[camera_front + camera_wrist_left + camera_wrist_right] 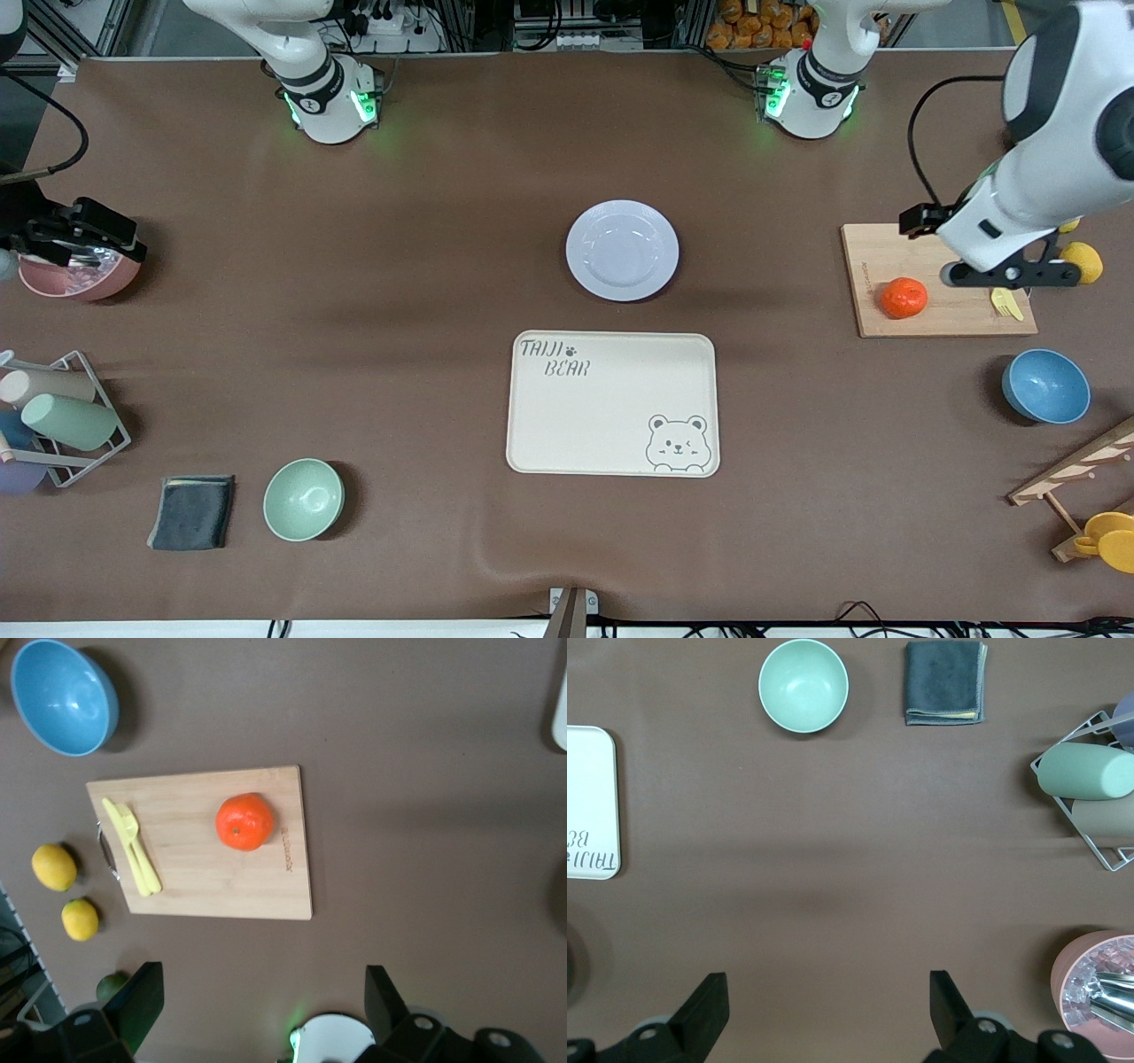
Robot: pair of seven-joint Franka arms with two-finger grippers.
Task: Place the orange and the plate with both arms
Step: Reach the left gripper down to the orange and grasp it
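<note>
Left end effector [261,1010] is hanging wide open and empty over the cutting board [939,315], where the orange [904,297] is sitting, probably lining up. Right end effector [824,1010], also gaping and empty, is waiting over the pink bowl [84,276]. Plate [622,250] is lying mid-bench, farther from the camera than the bear tray [611,404].

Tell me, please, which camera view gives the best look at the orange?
The left wrist view: the orange sits near the picture's middle on the cutting board, unobstructed from above. The front view shows it smaller, close to the left arm. The right wrist view does not show it.
</note>
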